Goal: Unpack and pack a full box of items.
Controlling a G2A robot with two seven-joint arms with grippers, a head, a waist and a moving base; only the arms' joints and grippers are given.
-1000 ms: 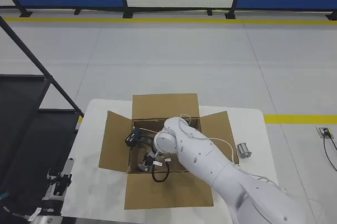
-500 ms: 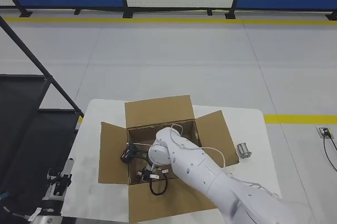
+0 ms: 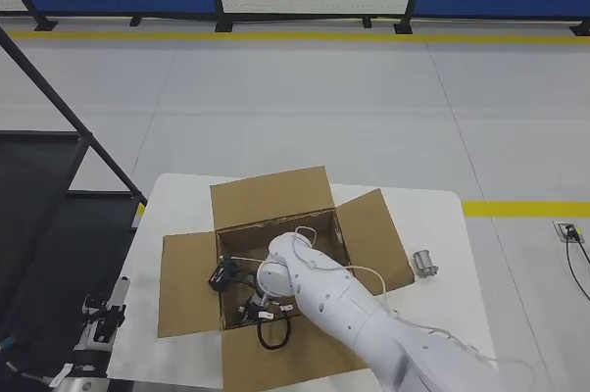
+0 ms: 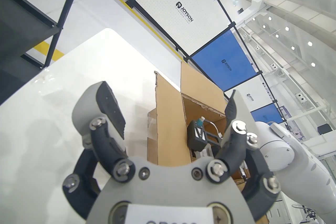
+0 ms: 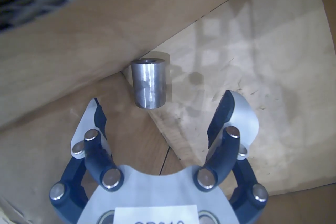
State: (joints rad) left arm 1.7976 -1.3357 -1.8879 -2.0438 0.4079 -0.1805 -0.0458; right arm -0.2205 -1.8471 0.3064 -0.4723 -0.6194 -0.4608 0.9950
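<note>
right now the unpacking step is looking to be the one in hand: the right gripper is hanging low inside the open cardboard box with its fingers spread wide and nothing between them. the small metal cylinder is sitting on the box floor just ahead of the fingertips, seemingly on end with its bored face up, tucked against the foot of a box wall. the left gripper is waiting over the white table off to the box's side, its fingers also apart and holding nothing. a second metal piece is lying on the table just outside the box's right flap, so some emptying is probably already done. the next move is likely calling for the right gripper to be easing forward until the fingers are straddling the cylinder, closing squarely on its smooth sides, and lifting clear of the wall, which is leaving little room on that side.
</note>
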